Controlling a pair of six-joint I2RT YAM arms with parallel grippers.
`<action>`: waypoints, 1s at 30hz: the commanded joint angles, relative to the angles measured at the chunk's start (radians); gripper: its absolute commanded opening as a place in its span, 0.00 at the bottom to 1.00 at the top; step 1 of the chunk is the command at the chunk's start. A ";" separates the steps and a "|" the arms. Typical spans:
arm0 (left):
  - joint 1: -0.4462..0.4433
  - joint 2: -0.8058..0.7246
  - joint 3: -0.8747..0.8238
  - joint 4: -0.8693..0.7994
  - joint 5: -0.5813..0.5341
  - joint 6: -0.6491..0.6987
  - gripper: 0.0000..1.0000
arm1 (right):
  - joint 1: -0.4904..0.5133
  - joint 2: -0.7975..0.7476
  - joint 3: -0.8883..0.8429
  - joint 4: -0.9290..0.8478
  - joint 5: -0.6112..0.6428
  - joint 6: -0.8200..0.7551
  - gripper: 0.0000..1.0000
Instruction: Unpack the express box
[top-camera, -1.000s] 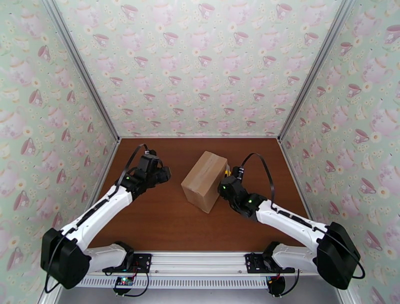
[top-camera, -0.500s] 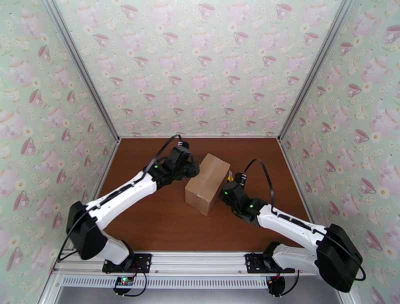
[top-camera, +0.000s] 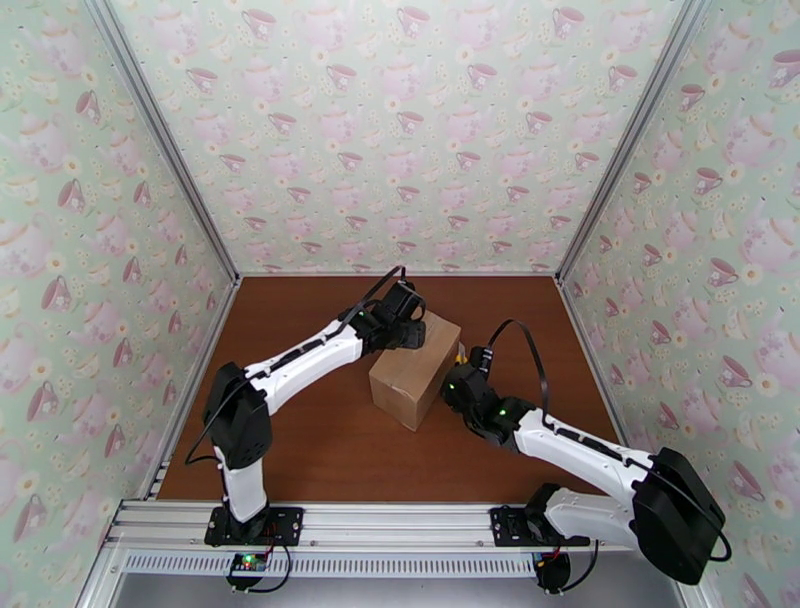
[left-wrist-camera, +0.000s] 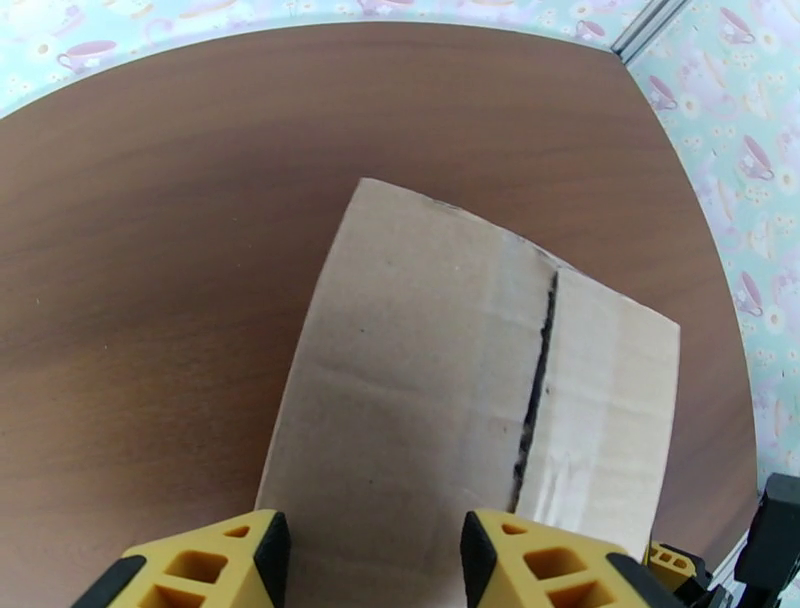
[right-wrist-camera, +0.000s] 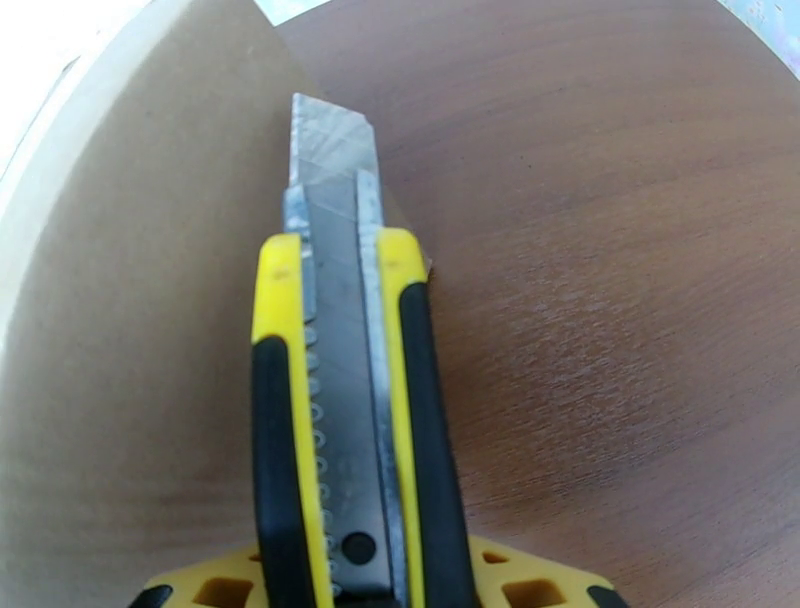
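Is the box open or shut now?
Shut. In the left wrist view the box has both top flaps lying flat, meeting along a dark seam; none is lifted.

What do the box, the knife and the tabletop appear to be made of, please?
The express box: matte brown cardboard, ragged fibrous seam. The utility knife: dull grey metal blade with score lines; glossy yellow-and-black handle, probably plastic. The table: brown wood-grain surface, possibly laminate.
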 joint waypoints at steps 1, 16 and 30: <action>-0.005 0.052 0.014 -0.074 -0.005 0.012 0.51 | 0.004 -0.015 0.007 -0.042 0.027 0.006 0.00; -0.006 0.039 -0.017 -0.079 -0.044 0.001 0.51 | -0.066 -0.167 -0.069 -0.139 0.036 0.027 0.00; -0.022 -0.026 0.016 -0.059 -0.020 0.009 0.51 | -0.268 -0.189 0.008 -0.145 -0.142 -0.159 0.00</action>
